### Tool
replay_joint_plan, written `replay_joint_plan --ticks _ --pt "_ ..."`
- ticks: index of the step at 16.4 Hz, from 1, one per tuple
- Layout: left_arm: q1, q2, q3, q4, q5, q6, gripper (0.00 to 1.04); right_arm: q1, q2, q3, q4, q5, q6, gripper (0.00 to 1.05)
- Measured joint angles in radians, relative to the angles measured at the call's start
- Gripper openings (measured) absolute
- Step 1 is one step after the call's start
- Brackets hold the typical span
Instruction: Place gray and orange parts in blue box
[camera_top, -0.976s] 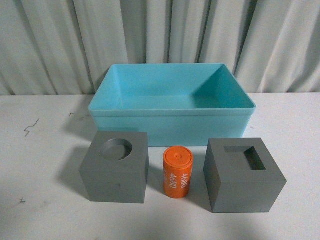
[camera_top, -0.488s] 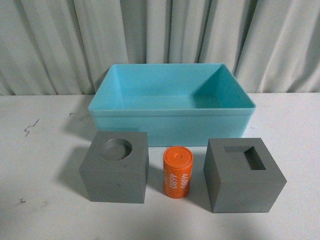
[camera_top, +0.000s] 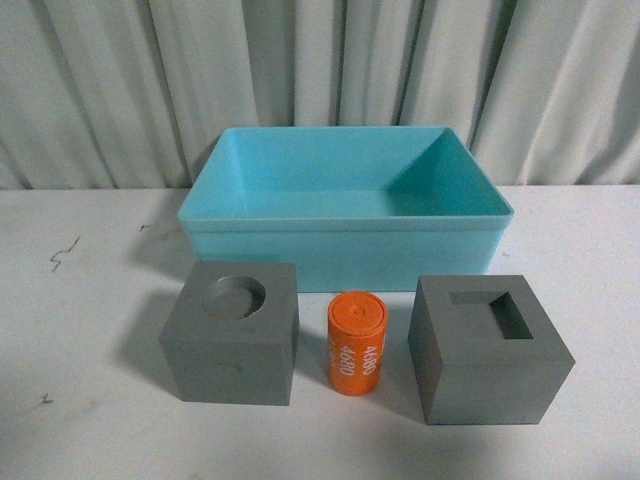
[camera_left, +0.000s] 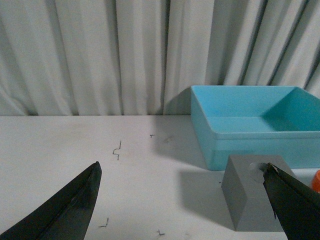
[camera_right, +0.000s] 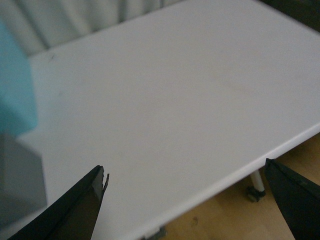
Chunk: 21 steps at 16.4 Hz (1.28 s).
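Observation:
In the front view the light-blue box (camera_top: 345, 224) stands at the back middle of the white table, and nothing shows inside it. In front of it stand a gray cube with a round recess (camera_top: 230, 340), the orange cylinder with white digits (camera_top: 356, 345) and a gray cube with a square hole (camera_top: 488, 355). Neither gripper shows in the front view. My left gripper (camera_left: 181, 170) is open and empty over the table, left of the round-recess cube (camera_left: 250, 200) and the box (camera_left: 250, 132). My right gripper (camera_right: 185, 167) is open and empty near the table's front edge.
White curtains (camera_top: 320, 60) hang behind the table. In the right wrist view the table edge (camera_right: 240, 175) runs across, with wooden floor and a caster (camera_right: 256, 192) below. A gray cube (camera_right: 17, 180) and the box's corner (camera_right: 15, 95) sit at that view's side.
Nothing has visibly moved.

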Motion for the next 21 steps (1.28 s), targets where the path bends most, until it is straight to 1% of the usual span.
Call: replay_joint_plan --ticks 1,3,4,5,6,8,10,11,12,13,14,16,20,21 --pt "0.000 0.000 0.000 0.000 0.002 0.000 0.98 -0.046 0.056 0.029 0.061 -0.029 -0.001 0.98" --pt "0.001 0.000 0.000 0.000 0.001 0.000 0.98 -0.106 0.175 0.107 0.167 -0.106 -0.025 0.98" --pt "0.001 0.000 0.000 0.000 0.002 0.000 0.98 -0.124 0.255 0.167 0.211 -0.158 -0.053 0.98" --pt "0.001 0.000 0.000 0.000 0.002 0.000 0.98 -0.111 0.350 0.243 0.205 -0.220 -0.099 0.98" --pt "0.001 0.000 0.000 0.000 0.002 0.000 0.98 -0.075 0.438 0.292 0.199 -0.266 -0.154 0.98" --pt "0.001 0.000 0.000 0.000 0.002 0.000 0.98 -0.023 0.539 0.330 0.189 -0.302 -0.212 0.98" --pt "0.001 0.000 0.000 0.000 0.002 0.000 0.98 0.018 0.610 0.357 0.174 -0.317 -0.232 0.98" --pt "0.001 0.000 0.000 0.000 0.002 0.000 0.98 0.098 0.737 0.432 0.130 -0.326 -0.241 0.98" --pt "0.001 0.000 0.000 0.000 0.002 0.000 0.98 0.171 0.872 0.490 0.115 -0.333 -0.215 0.98" --pt "0.001 0.000 0.000 0.000 0.002 0.000 0.98 0.217 0.964 0.516 0.090 -0.321 -0.198 0.98" --pt "0.001 0.000 0.000 0.000 0.002 0.000 0.98 0.257 1.057 0.557 0.096 -0.309 -0.154 0.98" --pt "0.001 0.000 0.000 0.000 0.002 0.000 0.98 0.297 1.155 0.590 0.085 -0.279 -0.124 0.98" --pt "0.001 0.000 0.000 0.000 0.002 0.000 0.98 0.304 1.184 0.591 0.085 -0.259 -0.115 0.98" --pt "0.001 0.000 0.000 0.000 0.002 0.000 0.98 0.303 1.189 0.591 0.090 -0.255 -0.107 0.94"
